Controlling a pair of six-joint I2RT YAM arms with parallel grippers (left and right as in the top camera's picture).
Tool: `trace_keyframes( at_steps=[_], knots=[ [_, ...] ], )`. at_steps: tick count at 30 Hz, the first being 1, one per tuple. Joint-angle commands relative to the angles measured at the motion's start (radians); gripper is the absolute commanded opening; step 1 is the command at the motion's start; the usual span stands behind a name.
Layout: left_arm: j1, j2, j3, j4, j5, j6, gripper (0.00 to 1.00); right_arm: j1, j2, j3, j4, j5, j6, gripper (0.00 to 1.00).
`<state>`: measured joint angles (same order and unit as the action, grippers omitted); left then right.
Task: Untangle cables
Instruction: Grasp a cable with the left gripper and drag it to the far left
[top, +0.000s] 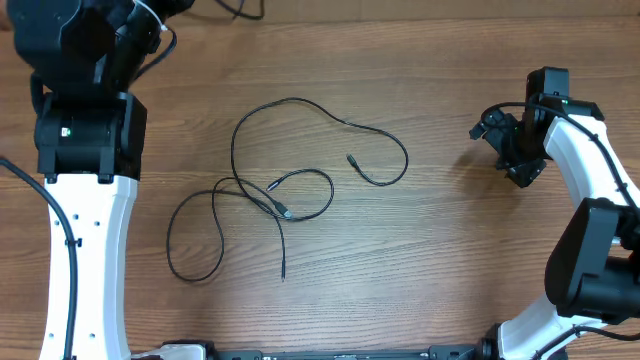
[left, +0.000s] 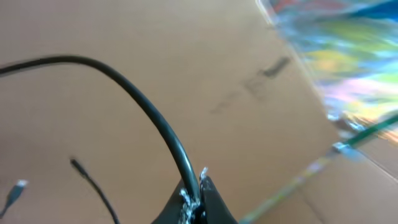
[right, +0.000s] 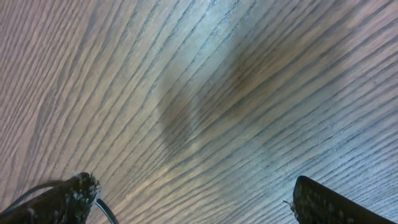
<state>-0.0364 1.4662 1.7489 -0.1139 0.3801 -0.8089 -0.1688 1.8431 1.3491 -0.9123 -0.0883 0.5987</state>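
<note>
- The left gripper (left: 196, 188) is filling the bottom of its wrist view, its jaws pressing together on a black cord (left: 149, 106) that is arcing in from the left edge and ending at the tips.
- Two loose ends are showing at the lower left of that view: one with a silver tip (left: 18, 184) and one dark (left: 76, 164). I cannot tell what they are resting on.
- A blurred brown surface (left: 155, 50) is filling the space behind them, with a colourful smear (left: 348, 56) at the upper right.
- The right gripper (right: 191, 190) is hanging over the bare wooden table (right: 217, 93), its jaws standing wide apart with nothing between them.
- In the overhead view this gripper (top: 503, 150) is sitting at the right side, well apart from the cables (top: 237, 180).
- The cables are lying loose in the middle of the table (top: 420, 260), looping and crossing one another left of centre.
- One big loop is sweeping up and right, ending at a plug (top: 352, 159).
- Two plugs, (top: 271, 185) and (top: 287, 213), are lying near each other inside the tangle.
- A fourth end (top: 283, 277) is pointing toward the near edge.
- The left arm (top: 85, 130) is rising large at the upper left, its gripper running out of the overhead view.
- The right arm (top: 600, 180) is bending in along the right edge.
</note>
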Motion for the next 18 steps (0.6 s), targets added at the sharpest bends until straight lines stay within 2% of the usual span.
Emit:
trace_keyframes(
  at_steps=[1,5,8,15,18],
  knots=[
    [0.004,-0.017,0.021,0.012,0.125,-0.024,0.04,-0.001,-0.008,-0.002,0.004,0.013,0.0,1.0],
    [0.005,-0.016,0.021,-0.086,0.043,0.074,0.04,-0.001,-0.008,-0.002,0.004,0.013,0.0,1.0],
    [0.005,-0.016,0.021,-0.145,-0.036,0.081,0.04,-0.001,-0.008,-0.002,0.004,0.013,0.0,1.0],
    [0.006,-0.017,0.021,-0.081,-0.052,0.081,0.04,-0.001,-0.008,-0.002,0.004,0.013,0.0,1.0],
    [0.014,-0.017,0.021,-0.093,-0.113,0.081,0.04,-0.001,-0.008,-0.002,0.004,0.013,0.0,1.0]
  ],
)
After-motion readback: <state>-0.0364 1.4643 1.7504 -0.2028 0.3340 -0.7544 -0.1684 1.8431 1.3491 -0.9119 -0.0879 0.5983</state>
